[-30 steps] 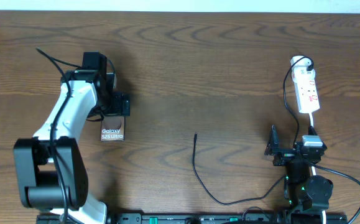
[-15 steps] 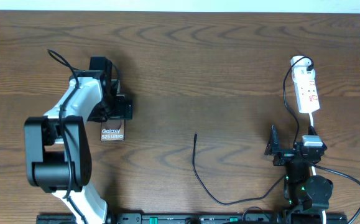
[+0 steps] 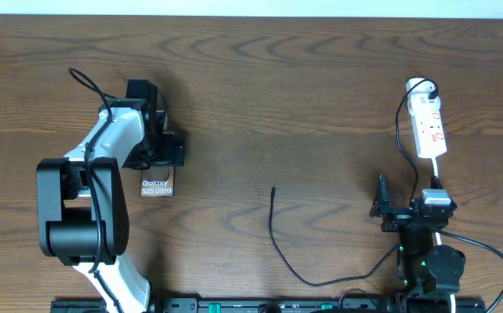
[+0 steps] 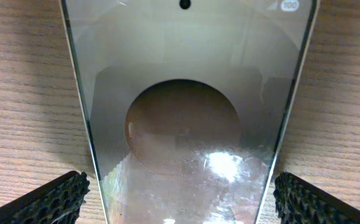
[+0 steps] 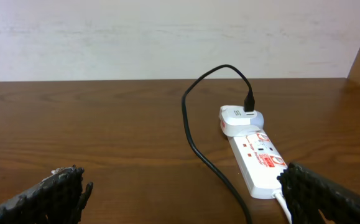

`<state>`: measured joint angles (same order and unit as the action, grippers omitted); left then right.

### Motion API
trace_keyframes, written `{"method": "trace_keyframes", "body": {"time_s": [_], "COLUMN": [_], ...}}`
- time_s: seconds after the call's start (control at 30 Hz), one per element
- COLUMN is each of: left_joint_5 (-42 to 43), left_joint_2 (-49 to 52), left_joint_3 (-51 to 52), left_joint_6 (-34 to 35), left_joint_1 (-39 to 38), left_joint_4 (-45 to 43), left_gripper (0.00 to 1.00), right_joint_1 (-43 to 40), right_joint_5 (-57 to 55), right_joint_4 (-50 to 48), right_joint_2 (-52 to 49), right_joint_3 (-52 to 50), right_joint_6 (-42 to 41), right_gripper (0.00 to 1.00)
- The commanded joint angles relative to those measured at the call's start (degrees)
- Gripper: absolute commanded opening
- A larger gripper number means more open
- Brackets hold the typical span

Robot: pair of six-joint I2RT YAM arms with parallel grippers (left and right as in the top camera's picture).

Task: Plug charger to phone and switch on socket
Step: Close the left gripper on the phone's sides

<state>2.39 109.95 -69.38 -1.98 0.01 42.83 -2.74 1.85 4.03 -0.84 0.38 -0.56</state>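
Left claw [image 4: 183, 200] wide astride the phone [image 3: 156, 186], far end hidden overhead

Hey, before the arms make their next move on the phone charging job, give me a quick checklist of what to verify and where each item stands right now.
1. The left tool open, one finger on either side of the phone: ok.
2. The phone lying flat, screen up, on the table: ok.
3. Tip of the charger lying free at mid-table, nothing on it: ok.
4. Other end of the charger seated in the white plug on the socket: ok.
5. The right tool open and empty: ok.
6. The socket switched on: cannot tell.
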Motion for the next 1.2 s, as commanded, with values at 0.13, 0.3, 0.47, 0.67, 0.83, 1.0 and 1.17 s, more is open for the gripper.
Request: {"method": "trace_keyframes", "body": {"time_s": [0.13,0.3,0.47,0.67,0.83,1.0,1.17], "left_joint_5": [-2.01,-1.95,-1.79,-1.79,-1.79,-1.77,-1.46], "left_joint_2": [0.55,0.55,0.55,0.55,0.55,0.55,0.55], "left_joint_3": [0.72,0.72,0.83,1.05,1.49,2.29,2.47], "left_joint_6": [-0.85,-0.81,-0.81,-0.83,-0.83,-0.81,-0.79], "left_joint_1": [0.31,0.31,0.31,0.31,0.31,0.31,0.28], "left_joint_4": [-0.57,-0.52,-0.57,-0.74,-0.76,-1.49,-1.79], "left_gripper": [0.98,0.98,0.98,0.98,0.98,0.98,0.98], "right_joint_1": [0.55,0.55,0.55,0.55,0.55,0.55,0.55], "right_joint_5": [-0.22,-0.22,-0.22,-0.22,-0.22,-0.22,-0.22], "right_joint_4": [0.26,0.26,0.26,0.26,0.26,0.26,0.26], "right_joint_2": [0.24,0.24,0.24,0.24,0.24,0.24,0.24], "right_joint_3": [-0.07,-0.07,-0.07,-0.07,-0.07,-0.07,-0.07], "right_joint_6": [0.85,0.85,0.85,0.85,0.85,0.85,0.85], "right_gripper": [0.99,0.99,0.99,0.99,0.99,0.99,0.99]}}
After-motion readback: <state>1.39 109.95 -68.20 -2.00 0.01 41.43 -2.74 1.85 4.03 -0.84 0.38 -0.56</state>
